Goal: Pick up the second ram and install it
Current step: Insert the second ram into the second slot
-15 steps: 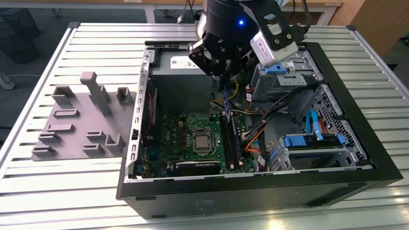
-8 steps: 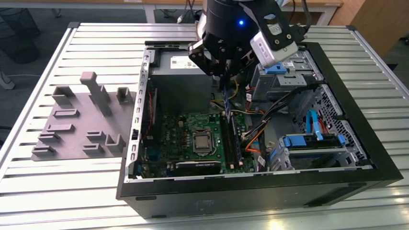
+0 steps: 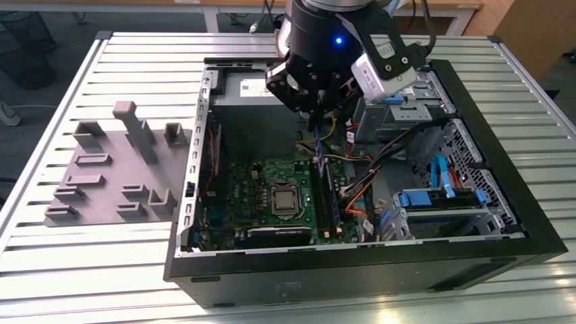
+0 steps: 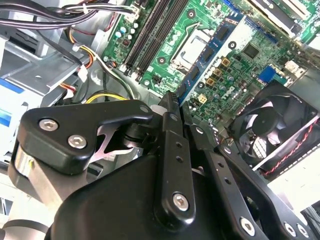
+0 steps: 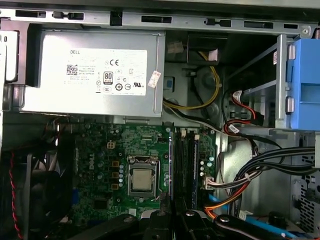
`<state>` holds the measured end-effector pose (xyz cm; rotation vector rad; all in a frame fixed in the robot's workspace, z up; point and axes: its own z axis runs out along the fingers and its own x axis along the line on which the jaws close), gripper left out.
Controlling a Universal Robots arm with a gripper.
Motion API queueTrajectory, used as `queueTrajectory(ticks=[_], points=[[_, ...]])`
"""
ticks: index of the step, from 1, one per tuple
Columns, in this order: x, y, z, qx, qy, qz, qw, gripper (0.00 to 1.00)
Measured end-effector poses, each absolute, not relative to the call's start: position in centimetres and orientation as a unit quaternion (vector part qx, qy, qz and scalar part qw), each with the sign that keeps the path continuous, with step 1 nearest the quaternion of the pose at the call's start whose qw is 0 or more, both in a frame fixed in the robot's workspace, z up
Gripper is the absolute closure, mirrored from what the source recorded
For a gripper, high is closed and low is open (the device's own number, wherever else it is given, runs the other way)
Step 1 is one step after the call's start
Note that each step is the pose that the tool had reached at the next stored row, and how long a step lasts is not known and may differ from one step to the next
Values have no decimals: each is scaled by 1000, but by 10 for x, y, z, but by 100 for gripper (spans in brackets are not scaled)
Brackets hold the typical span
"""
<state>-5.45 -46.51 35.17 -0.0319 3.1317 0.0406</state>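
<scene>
My gripper (image 3: 316, 116) hangs inside the open computer case, shut on the second ram (image 3: 318, 150), a thin blue stick with black chips that points down from the fingers. In the second wrist view the ram (image 4: 207, 57) runs out from my gripper (image 4: 174, 100) over the green motherboard (image 4: 250, 65). In the first wrist view the ram (image 5: 171, 160) shows edge-on, held above the board beside the black memory slots (image 5: 184, 160), between them and the processor socket (image 5: 142, 180). The slots (image 3: 327, 196) lie below the ram's lower end. A blue edge stands in one slot; it is another ram.
A grey plastic tray (image 3: 99, 169) with upright blocks lies on the slatted table at the exterior view's left. The power supply (image 5: 90, 70) is at the case's far end. Cable bundles (image 5: 260, 170), blue drive brackets (image 3: 441, 199) and a fan (image 4: 270, 125) crowd around the board.
</scene>
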Motion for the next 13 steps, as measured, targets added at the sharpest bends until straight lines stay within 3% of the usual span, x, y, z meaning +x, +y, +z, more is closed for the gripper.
queueTrajectory(ticks=[13], points=[[-52,-469,332,-7,1000,13,5,86]])
